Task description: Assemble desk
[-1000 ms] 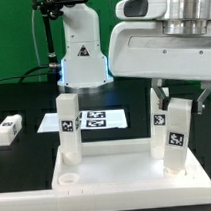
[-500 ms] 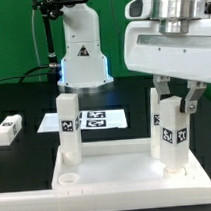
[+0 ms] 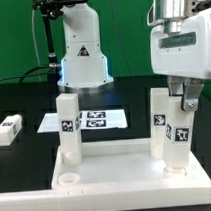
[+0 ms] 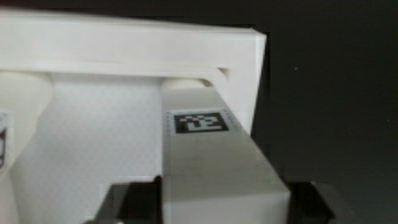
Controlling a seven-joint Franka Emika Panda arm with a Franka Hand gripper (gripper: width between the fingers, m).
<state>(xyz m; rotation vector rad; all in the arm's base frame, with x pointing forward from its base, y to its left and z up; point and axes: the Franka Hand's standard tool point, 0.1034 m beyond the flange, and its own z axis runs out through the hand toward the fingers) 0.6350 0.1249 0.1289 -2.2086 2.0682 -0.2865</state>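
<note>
The end effector [image 3: 179,102] comes down from above on the exterior view's right, its fingers closed narrowly on the upper part of the near right leg [image 3: 177,145]. In the wrist view the two dark fingertips [image 4: 128,200] flank that leg [image 4: 210,150] on either side, so it is a firm side pinch. Holding it high likely leaves the foot free to seat.

The leg stands upright with its foot down at the panel [image 3: 117,165], by the near right corner. Whether it sits fully in the socket I cannot tell, as the foot hides the joint.

The panel lies flat on the worktop [image 3: 26,158], rim and sockets up, which lets legs go in from above. Its near left socket shows empty.

Just beyond the held leg stands what looks like a far right leg [image 3: 158,131], and a far left leg [image 3: 67,116] stands upright at its own corner.

A loose leg [image 3: 7,131] lies apart at the far left of the worktop, probably waiting its turn. The marker board [image 3: 99,119] lies behind the panel.
</note>
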